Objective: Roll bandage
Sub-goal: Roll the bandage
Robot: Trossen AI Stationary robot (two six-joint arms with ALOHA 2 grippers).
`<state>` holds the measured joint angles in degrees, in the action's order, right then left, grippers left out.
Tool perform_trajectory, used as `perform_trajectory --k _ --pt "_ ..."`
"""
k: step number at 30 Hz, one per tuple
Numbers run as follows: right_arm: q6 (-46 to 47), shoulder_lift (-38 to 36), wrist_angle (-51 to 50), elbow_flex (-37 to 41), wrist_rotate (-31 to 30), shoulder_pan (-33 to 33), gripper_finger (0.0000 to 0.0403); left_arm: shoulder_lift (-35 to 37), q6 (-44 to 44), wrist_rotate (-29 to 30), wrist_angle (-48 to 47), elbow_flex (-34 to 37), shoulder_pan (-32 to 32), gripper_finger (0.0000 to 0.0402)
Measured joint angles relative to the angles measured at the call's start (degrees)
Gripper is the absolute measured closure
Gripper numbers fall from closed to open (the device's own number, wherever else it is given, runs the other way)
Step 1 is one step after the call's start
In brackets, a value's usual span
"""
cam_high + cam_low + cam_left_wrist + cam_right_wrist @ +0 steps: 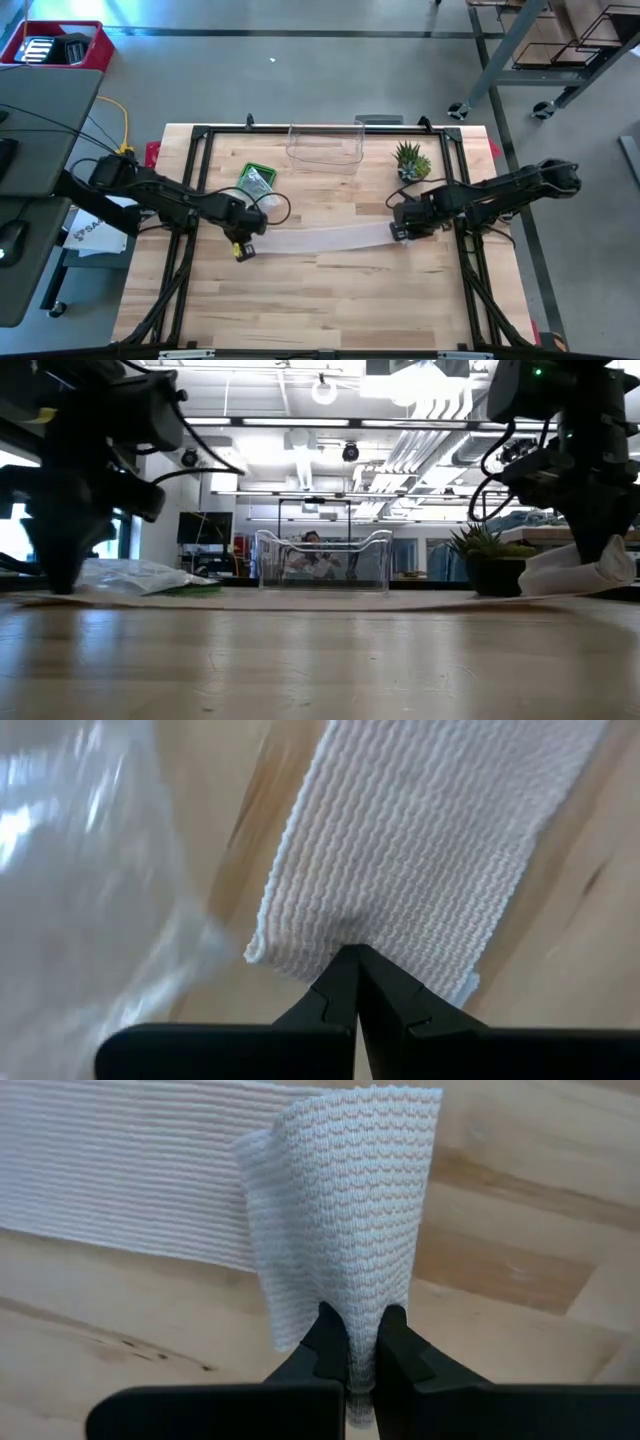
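Observation:
A long white woven bandage [320,240] lies stretched left to right across the middle of the wooden table. My left gripper [243,247] is shut at the strip's left end and points straight down. My right gripper [400,231] is shut on the right end, which is raised off the wood and bent back over the strip [100,1170]. The low view shows that raised end [585,570] under the right arm, while the rest of the strip lies flat on the table. My left gripper meets the bandage's left end edge [345,942] at the middle of its width, caught between the tips of its two shut fingers. The fingers come from above. That end lies flat on the table and the strip runs away from them. My right gripper pinches the bandage's right end [350,1295] between its two fingers, from above and slightly slanted. The end stands up off the table as a curved flap, bent back toward the strip. One layer or two, I cannot tell.
A clear plastic box [325,146] stands at the table's far middle, with a small potted plant [410,161] to its right. A green packet with a clear plastic wrapper [257,180] lies just beyond the left gripper. The near half of the table is bare wood [330,300].

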<state>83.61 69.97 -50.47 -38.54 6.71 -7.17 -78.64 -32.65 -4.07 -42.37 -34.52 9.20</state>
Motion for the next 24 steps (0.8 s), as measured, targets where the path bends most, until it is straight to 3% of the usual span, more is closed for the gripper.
perform_trajectory --k 6,13,24 --pt "2.4 0.0 0.9 0.0 0.4 -2.5 0.0394 1.6 -2.7 0.1 -6.1 0.2 1.1 0.0402" --pt "4.7 0.0 5.4 0.0 -2.0 -4.9 0.0398 3.5 -6.8 -0.1 -5.9 -0.4 1.9 0.0401" --pt "5.3 0.0 5.7 0.0 -2.5 -5.3 0.0398 3.8 -5.2 1.0 -5.9 -3.1 2.7 0.0402"
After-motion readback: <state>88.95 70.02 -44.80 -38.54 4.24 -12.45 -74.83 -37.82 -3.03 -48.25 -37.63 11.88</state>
